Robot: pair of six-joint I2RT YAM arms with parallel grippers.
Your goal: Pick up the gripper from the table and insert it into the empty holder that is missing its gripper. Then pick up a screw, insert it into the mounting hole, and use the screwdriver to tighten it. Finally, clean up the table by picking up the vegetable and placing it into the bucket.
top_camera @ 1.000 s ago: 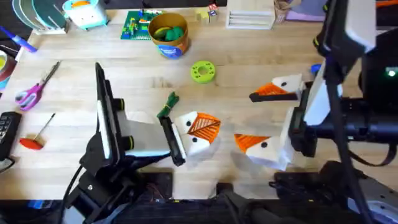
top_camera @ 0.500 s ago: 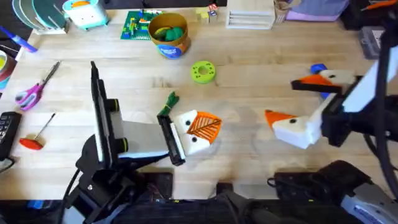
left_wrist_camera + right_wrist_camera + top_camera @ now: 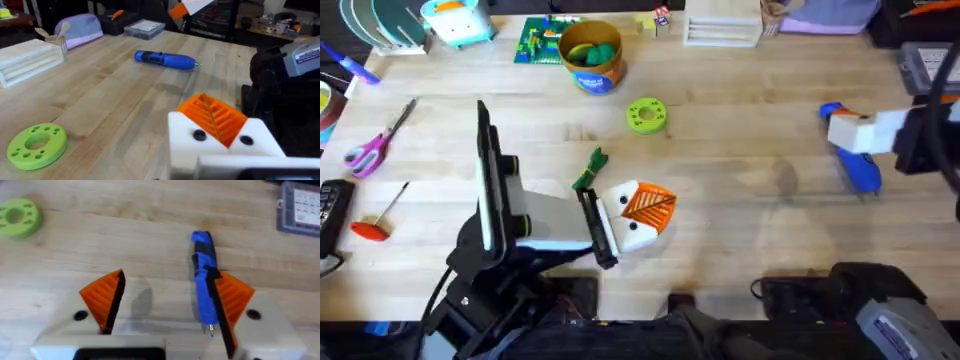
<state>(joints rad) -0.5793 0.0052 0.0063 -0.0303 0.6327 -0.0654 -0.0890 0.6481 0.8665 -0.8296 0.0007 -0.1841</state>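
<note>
right tool [image 3: 165, 307] spread apart over the screwdriver [image 3: 204, 275] on the desk [image 3: 740, 200]
left tool [image 3: 638, 212] low near desk centre, whether apart or together i cannot tell; bucket [image 3: 592, 58] at the far side holding items; vegetable [image 3: 590, 170] just beside the left tool.

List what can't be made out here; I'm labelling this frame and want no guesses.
Overhead: the right gripper covers the screwdriver's middle.
Overhead: the bucket's wall hides what its yellow and green contents are.
Overhead: the left arm covers the vegetable's lower end.
</note>
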